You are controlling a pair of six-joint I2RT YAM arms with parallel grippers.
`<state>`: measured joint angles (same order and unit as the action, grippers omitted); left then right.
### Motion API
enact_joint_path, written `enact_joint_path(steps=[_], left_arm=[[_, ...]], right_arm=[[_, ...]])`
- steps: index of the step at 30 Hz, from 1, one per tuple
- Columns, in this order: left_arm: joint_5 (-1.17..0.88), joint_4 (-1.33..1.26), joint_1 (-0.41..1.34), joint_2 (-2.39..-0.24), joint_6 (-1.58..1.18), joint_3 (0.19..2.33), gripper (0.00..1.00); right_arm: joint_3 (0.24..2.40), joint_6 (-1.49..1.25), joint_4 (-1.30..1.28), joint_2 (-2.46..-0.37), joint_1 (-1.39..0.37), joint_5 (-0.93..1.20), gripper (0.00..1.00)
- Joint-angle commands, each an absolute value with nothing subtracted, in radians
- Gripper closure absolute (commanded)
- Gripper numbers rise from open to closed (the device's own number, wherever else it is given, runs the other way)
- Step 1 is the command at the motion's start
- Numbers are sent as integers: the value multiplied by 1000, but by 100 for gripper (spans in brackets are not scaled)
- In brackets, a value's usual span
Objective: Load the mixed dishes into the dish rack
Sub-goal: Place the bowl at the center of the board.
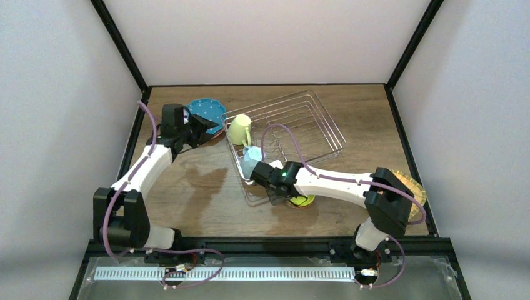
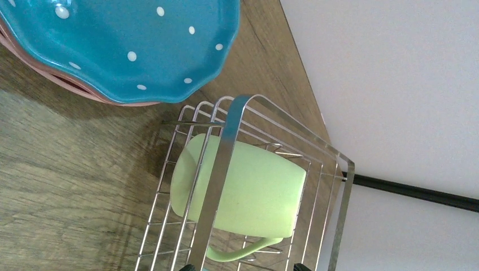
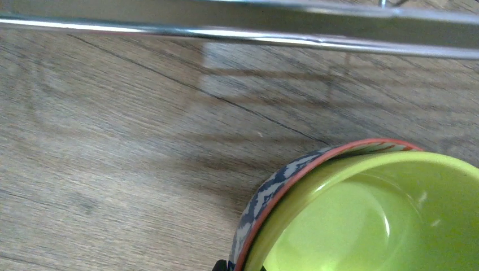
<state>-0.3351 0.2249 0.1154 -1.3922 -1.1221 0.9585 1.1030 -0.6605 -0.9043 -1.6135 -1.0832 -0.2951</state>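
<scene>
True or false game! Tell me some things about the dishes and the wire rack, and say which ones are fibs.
1. The pale green mug is inside the dish rack. True.
2. The blue dotted plate is in the rack too. False: it sits on the table beside the rack, on top of a pink plate.
3. The lime bowl sits inside a patterned bowl. True.
4. The left fingers are holding the green mug. False: they are open and hold nothing.
5. The woven tan plate is on the left side of the table. False: it is on the right, partly under the right arm.
</scene>
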Motion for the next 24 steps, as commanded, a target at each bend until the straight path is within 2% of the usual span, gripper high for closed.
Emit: enact_joint_path(steps=[1,8,16,19,23,24], left_arm=[[-343,220,111,-1414,-1111,979,0],[-339,219,111,-1421,-1105,980,0],[-339,219,111,-1428,-1103,980,0],[-339,220,111,-1430,-1103,982,0],[-339,222,110,-1431,-1101,982,0],[-339,221,110,-1431,-1101,982,0]], right_arm=[[1100,-637,-842,-1626,-1092,-292,99],[1081,-627,-813,-1655,-1092,-283,99],[1047,-629,-797,-1668,-1092,-271,89],[1046,-632,-797,-1662,-1092,-267,83],[1051,-631,-799,-1657,-1092,-256,60],[1053,-630,-800,-1656,-1092,-254,56]])
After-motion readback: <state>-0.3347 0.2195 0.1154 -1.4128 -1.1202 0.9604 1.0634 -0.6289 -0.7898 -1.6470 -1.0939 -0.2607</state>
